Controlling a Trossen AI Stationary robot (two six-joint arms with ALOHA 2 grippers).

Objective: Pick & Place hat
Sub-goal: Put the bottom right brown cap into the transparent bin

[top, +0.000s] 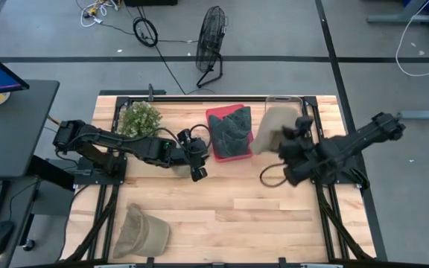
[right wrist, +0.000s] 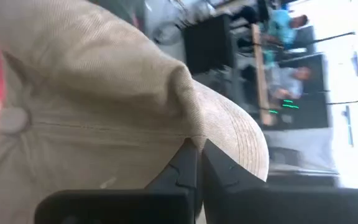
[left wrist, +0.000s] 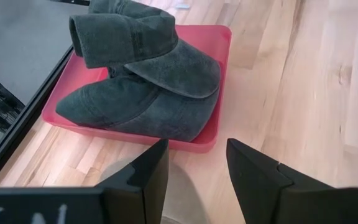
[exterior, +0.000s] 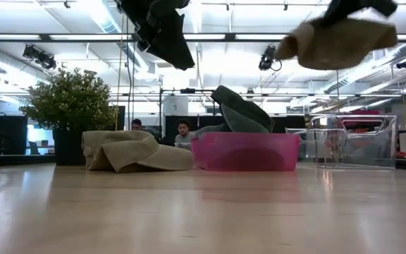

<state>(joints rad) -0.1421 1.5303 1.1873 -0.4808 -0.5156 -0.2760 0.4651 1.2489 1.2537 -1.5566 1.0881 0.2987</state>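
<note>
We have the right claw up in the air with a tan hat pinched in it, fingers closed tight on a fold of the cloth near the brim. From the high view, the hat hangs just beside the pink bin, on the side toward the right arm, its long axis running from the bench's far edge toward the near one. In the low view, the hat sits well above the bench, drooping slightly at the end nearer the pink bin; which end is the brim we cannot tell there.

The left claw hovers just short of the pink bin, on its left side, fingers spread a moderate way and gripping nothing. Inside the bin lies a dark green hat, crumpled and folded over itself, its bulk poking above the rim.

A second tan hat rests flat on the bench well apart from the bin, near the front corner on the left arm's side. A potted plant stands near the bin on the left arm's side, by the bench's far edge. A clear plastic bin sits beside the pink one in the low view.
</note>
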